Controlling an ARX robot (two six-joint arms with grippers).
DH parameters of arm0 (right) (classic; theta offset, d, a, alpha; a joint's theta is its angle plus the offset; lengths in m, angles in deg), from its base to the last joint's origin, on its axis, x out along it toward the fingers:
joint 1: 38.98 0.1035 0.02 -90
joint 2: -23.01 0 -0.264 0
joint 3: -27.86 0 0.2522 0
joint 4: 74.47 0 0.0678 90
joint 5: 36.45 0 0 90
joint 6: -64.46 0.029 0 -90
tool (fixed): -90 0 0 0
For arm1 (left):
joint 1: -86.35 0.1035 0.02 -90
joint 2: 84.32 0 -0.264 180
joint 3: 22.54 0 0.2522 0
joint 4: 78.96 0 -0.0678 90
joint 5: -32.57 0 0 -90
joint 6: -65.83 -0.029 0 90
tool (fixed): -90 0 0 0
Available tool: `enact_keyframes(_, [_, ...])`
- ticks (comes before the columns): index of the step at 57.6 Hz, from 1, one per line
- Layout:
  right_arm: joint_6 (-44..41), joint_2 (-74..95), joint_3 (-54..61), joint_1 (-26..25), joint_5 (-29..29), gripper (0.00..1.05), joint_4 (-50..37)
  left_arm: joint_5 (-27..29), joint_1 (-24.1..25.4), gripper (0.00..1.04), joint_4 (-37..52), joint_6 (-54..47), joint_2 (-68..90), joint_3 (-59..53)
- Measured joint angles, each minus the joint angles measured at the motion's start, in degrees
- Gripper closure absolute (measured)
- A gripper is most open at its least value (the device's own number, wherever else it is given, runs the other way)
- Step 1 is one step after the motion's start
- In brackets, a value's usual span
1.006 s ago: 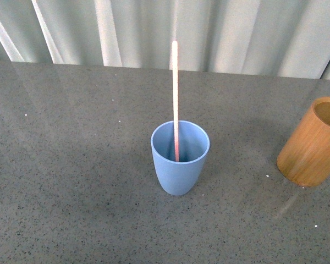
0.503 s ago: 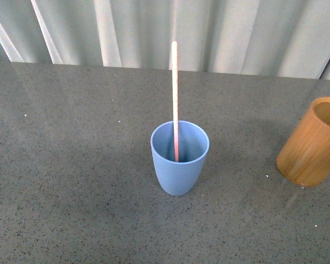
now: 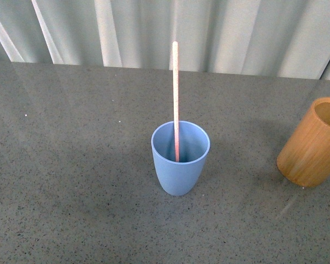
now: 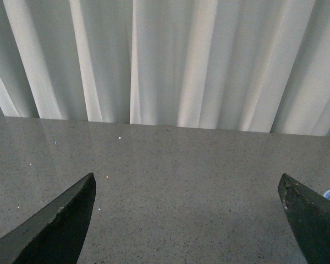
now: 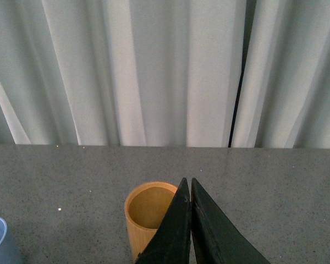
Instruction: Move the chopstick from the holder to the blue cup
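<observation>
The chopstick point(image 3: 175, 99) stands nearly upright in the blue cup point(image 3: 180, 159) mid-counter, the holder point(image 3: 312, 143) empty near the right edge. Left gripper point(image 4: 187, 220) spread wide, right gripper point(image 5: 190, 220) pressed together, holding nothing. A careless arm swing could tip the light cup

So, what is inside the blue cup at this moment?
The chopstick stands nearly upright inside the blue cup, leaning on the far wall. Its lower tip is hidden behind the cup's near wall.
</observation>
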Motion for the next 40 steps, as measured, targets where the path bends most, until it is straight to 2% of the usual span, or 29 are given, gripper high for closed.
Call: enact_keyframes(40, [0.0, -13.3, 0.0, 0.0, 0.0, 1.04, 13.1, 0.0, 0.0, 0.07, 0.0, 0.0, 0.0, 0.0])
